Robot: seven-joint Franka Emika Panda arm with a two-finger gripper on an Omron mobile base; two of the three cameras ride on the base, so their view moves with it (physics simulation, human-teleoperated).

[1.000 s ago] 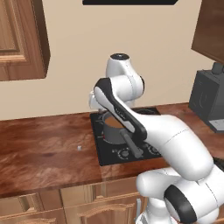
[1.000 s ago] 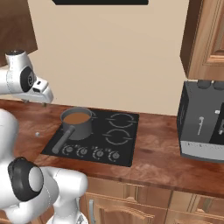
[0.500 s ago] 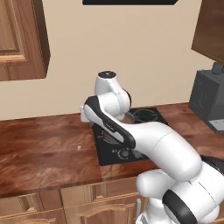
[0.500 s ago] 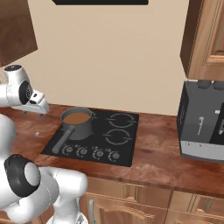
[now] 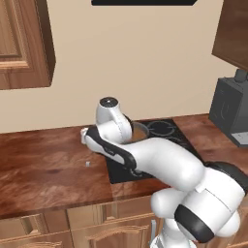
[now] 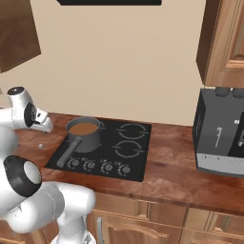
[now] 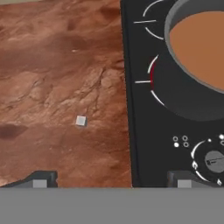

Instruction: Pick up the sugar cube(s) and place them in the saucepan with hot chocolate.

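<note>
The sugar cube (image 7: 80,120) is a tiny white block lying on the brown counter just left of the cooktop, also seen as a speck in the left base view (image 5: 87,163) and the right base view (image 6: 41,146). The grey saucepan (image 6: 84,134) with brown hot chocolate stands on the front left burner, its handle pointing to the counter's front; its rim fills the hand view's upper right (image 7: 192,103). My gripper (image 7: 111,181) hangs open above the counter, fingertips (image 7: 40,180) wide apart, the cube ahead between them and untouched. The hand (image 6: 46,127) sits left of the pan.
The black cooktop (image 6: 121,159) has knobs along its front edge. A dark coffee machine (image 6: 221,133) stands at the counter's right end. Wooden wall cabinets (image 5: 22,43) hang above the left and right. The counter's front edge (image 5: 58,201) runs well clear of the cube.
The arm has swung left and down, from beside the saucepan to over the counter left of the cooktop. The jaws stayed open. The cube and pan have not moved.
</note>
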